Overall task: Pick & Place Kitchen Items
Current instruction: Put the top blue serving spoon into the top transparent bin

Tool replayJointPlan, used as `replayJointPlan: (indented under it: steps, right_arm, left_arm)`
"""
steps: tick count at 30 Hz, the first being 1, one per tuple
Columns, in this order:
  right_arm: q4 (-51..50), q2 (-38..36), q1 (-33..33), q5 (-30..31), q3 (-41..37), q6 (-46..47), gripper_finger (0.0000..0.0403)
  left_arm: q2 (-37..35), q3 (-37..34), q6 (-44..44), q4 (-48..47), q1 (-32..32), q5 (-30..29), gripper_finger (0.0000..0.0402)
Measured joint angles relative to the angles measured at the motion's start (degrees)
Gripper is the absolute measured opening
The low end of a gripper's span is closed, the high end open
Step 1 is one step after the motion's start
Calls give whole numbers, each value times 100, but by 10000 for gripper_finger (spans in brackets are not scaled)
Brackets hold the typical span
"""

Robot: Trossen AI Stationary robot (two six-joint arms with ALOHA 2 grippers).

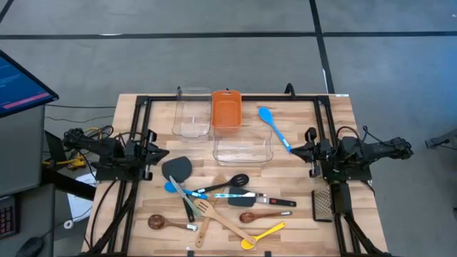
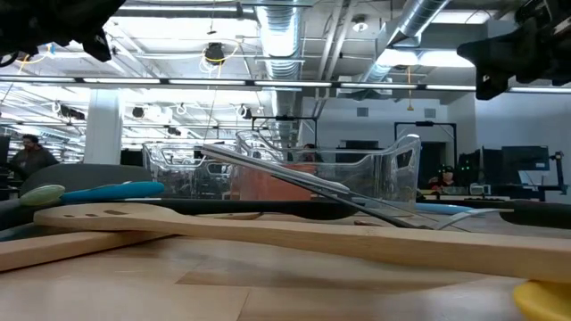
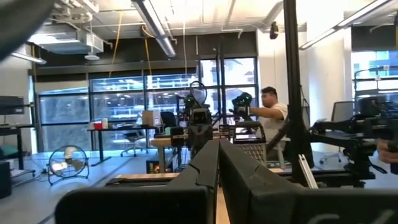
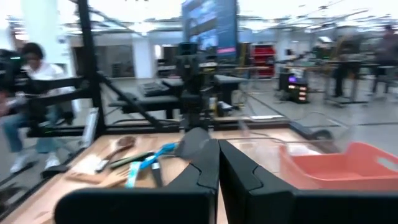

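bright overhead lighting, soft shadows, blurred foreground

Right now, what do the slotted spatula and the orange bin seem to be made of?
Slotted spatula: probably wood, with a pale tan matte surface much like the tabletop. Orange bin: likely plastic, with an even bright colour and smooth moulded walls with rounded corners.

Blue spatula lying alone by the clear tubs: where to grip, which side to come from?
Grip the blue spatula mid-handle, from straight above, fingers across the shaft. It lies flat and diagonal, clear of the utensil pile, head toward the orange bin. The right gripper, shut and empty, sits next to the handle end, so it looks the likelier arm.
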Motion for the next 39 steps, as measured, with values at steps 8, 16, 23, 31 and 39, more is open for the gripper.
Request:
replayJointPlan:
  steps: [8,16,23,31,39]
  right_arm:
    - [197,0,0,308,11,-32,0]
    - [643,-2,0,350,19,-348,0]
    - [378,2,-83,544,347,-364,0]
    - [198,6,-454,556,682,-365,0]
    - [176,542,-999,563,844,-358,0]
  left_arm:
    - [0,-1,339,269,0,-182,3]
    - [0,-1,452,401,0,-456,3]
    - [1,-1,586,466,0,-1057,3]
    - [40,49,713,614,18,-1435,3]
    - [893,551,1038,649,511,-1640,3]
